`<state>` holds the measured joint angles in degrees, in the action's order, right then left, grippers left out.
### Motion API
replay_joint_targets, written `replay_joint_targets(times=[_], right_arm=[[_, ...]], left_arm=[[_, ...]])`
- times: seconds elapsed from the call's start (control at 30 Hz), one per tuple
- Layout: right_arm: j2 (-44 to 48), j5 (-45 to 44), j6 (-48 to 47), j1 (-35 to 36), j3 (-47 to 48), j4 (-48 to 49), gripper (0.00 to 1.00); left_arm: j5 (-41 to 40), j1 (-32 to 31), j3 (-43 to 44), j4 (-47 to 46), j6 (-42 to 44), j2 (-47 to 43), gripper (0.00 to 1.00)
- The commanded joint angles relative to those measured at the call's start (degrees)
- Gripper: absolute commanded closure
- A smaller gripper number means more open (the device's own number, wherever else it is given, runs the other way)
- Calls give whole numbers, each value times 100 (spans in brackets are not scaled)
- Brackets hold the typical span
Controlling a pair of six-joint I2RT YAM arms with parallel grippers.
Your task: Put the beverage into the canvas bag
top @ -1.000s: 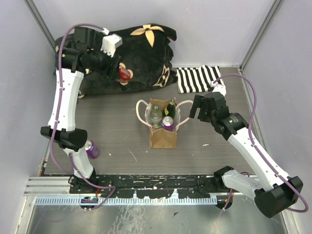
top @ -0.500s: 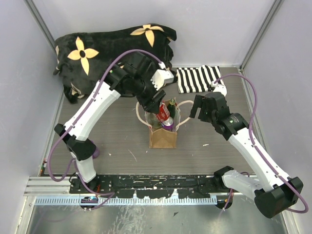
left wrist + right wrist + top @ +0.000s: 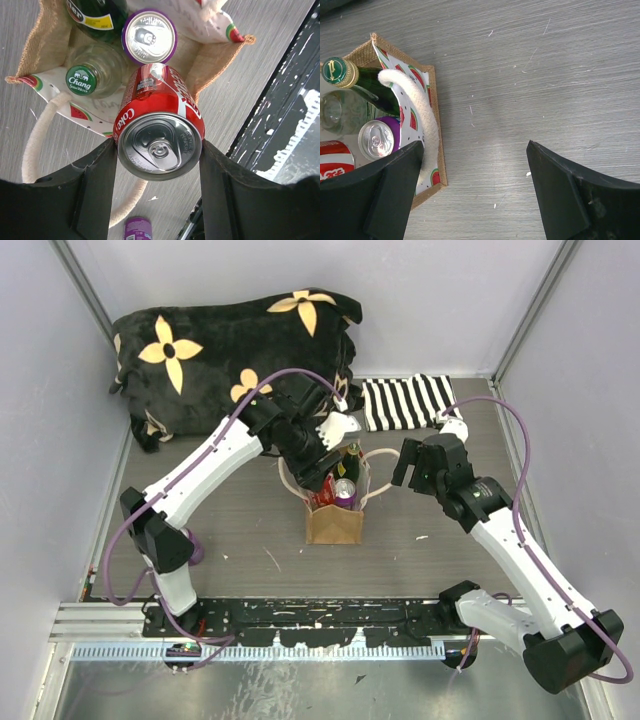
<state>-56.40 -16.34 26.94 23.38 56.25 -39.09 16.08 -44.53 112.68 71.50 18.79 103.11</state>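
The tan canvas bag (image 3: pixel 333 523) with cream rope handles stands at the table's middle. It holds a green bottle (image 3: pixel 94 15), a clear Chang soda bottle (image 3: pixel 92 75) and a purple can (image 3: pixel 150 35). My left gripper (image 3: pixel 159 165) is shut on a red Coke can (image 3: pixel 160 135) and holds it, tilted, over the bag's open top (image 3: pixel 325 490). My right gripper (image 3: pixel 475 180) is open and empty, just right of the bag (image 3: pixel 436 125), above bare table. The Coke can also shows at the left edge of the right wrist view (image 3: pixel 335 160).
A big black plush item with yellow flowers (image 3: pixel 220 350) lies at the back left. A black-and-white striped cloth (image 3: pixel 405 400) lies at the back right. A second purple can (image 3: pixel 192 545) stands on the table by the left arm's base. Grey walls close in both sides.
My left arm swung from the plush item at the back left to over the bag, carrying the Coke can, and has lowered it toward the bag's opening. The right arm barely moved.
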Motion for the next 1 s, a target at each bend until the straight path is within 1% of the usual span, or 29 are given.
replay_joint_targets(times=[0.0, 0.3, 0.57, 0.77, 0.97], right_arm=[[193, -80, 47, -34, 3, 104, 10], [209, -65, 49, -34, 4, 101, 10], [260, -62, 67, -32, -15, 86, 10], [271, -43, 77, -30, -24, 86, 11], [333, -68, 91, -32, -2, 10, 11]], left_arm=[[-170, -35, -221, -447, 259, -442, 100], [-432, -147, -731, -306, 586, -556, 100], [-501, -232, -771, -206, 645, -477, 100], [-622, -249, -1051, -466, 593, -243, 100], [-588, -249, -1031, -496, 406, 162, 100]])
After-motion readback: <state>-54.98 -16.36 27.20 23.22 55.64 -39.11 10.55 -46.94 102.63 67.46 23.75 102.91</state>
